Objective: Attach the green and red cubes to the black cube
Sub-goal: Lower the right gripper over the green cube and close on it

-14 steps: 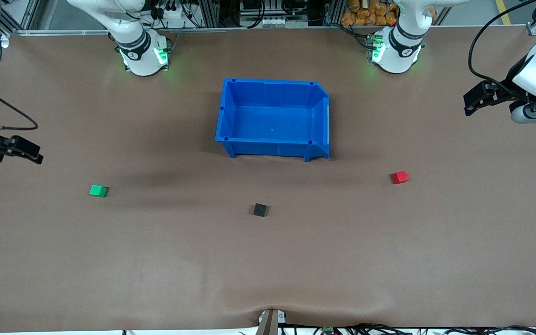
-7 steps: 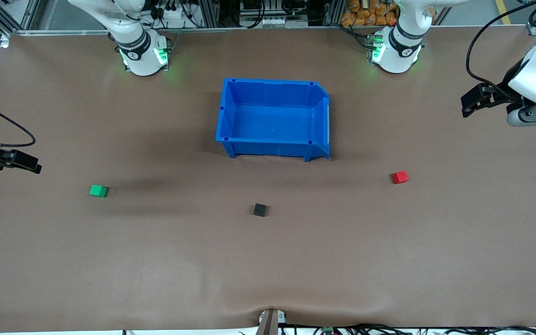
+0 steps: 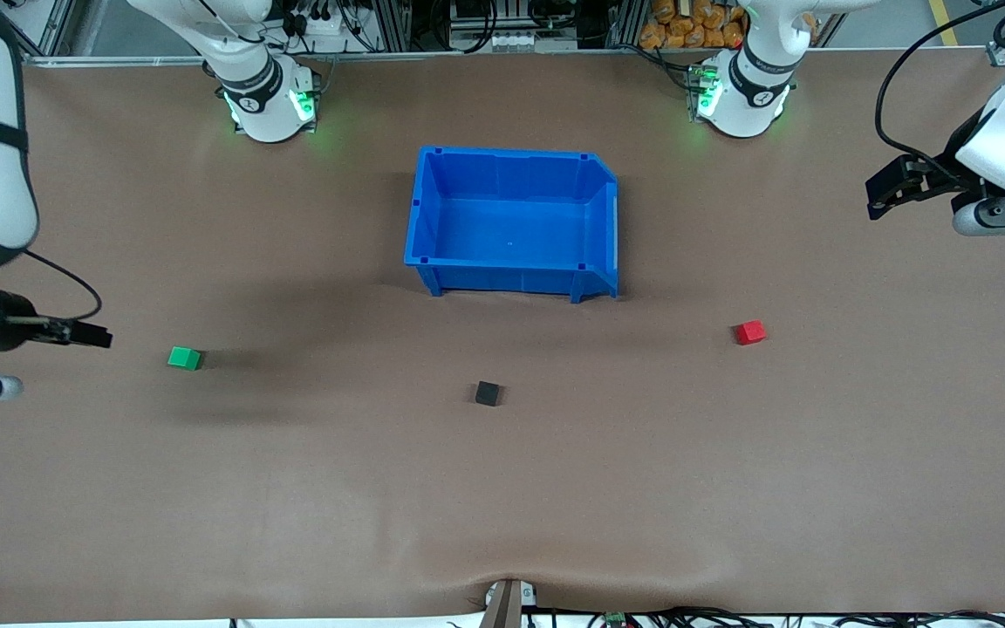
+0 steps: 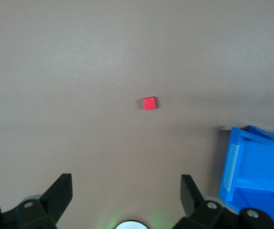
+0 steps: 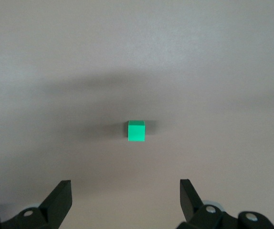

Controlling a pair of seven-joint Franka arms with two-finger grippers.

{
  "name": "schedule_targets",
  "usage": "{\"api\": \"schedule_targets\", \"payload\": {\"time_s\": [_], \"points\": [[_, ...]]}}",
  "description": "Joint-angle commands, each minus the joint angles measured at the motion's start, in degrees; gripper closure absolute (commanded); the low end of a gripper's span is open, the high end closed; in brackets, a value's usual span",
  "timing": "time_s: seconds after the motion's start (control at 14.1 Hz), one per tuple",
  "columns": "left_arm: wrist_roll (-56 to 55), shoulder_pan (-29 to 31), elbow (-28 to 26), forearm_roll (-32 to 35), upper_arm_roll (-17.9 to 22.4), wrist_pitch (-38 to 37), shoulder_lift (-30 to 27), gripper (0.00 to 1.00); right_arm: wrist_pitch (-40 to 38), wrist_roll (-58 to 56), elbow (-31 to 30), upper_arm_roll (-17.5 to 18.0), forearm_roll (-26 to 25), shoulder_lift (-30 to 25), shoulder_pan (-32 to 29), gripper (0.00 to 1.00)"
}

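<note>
Green cube (image 3: 184, 358): on table (image 3: 502, 488), toward right arm's end.
Red cube (image 3: 750, 331): toward left arm's end.
Black cube (image 3: 487, 393): between them, nearer the front camera.
Right gripper (image 5: 125, 200): released, over table beside green cube.
Left gripper (image 4: 126, 193): released, over table's left-arm end.

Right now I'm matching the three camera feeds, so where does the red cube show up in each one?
Front view: the red cube lies on the table toward the left arm's end, nearer the camera than the blue bin.
Left wrist view: red cube near the middle, above the open left claw.
Right wrist view: not in it.
Shared landmark: the blue bin, in the front and left wrist views.
</note>
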Motion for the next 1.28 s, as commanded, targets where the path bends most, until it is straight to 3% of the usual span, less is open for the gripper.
{"api": "schedule_targets", "payload": {"time_s": [0.0, 0.43, 0.71, 0.78, 0.93, 1.0, 1.21], "points": [[0.0, 0.3, 0.6, 0.1, -0.1, -0.7, -0.5, 0.00, 3.5, 0.3, 1.4, 0.6, 0.4, 6.8, -1.6, 0.00], [-0.1, 0.2, 0.6, 0.1, -0.2, -0.7, -0.5, 0.00, 7.2, 0.9, 1.0, 0.6, 0.5, 15.9, -1.8, 0.00], [-0.1, 0.1, 0.5, 0.1, -0.2, -0.8, -0.4, 0.00, 7.4, 0.7, 0.8, 0.6, 2.5, 18.4, -2.4, 0.00], [0.0, 0.2, 0.5, 0.1, -0.2, -0.8, -0.2, 0.00, 7.9, 0.8, 0.2, 0.6, 2.5, 19.6, -2.4, 0.21], [0.0, 0.2, 0.4, 0.1, -0.2, -0.8, -0.2, 0.00, 8.5, 0.6, 0.2, 0.6, 2.5, 20.5, -2.7, 0.78], [0.0, 0.2, 0.4, 0.1, -0.2, -0.8, -0.2, 0.00, 8.4, 0.6, 0.2, 0.6, 2.5, 20.5, -2.7, 0.99], [0.0, 0.1, 0.4, 0.1, -0.2, -0.9, -0.1, 0.00, 8.5, 0.7, 0.1, 0.5, 2.5, 20.7, -2.7, 1.00]]}}
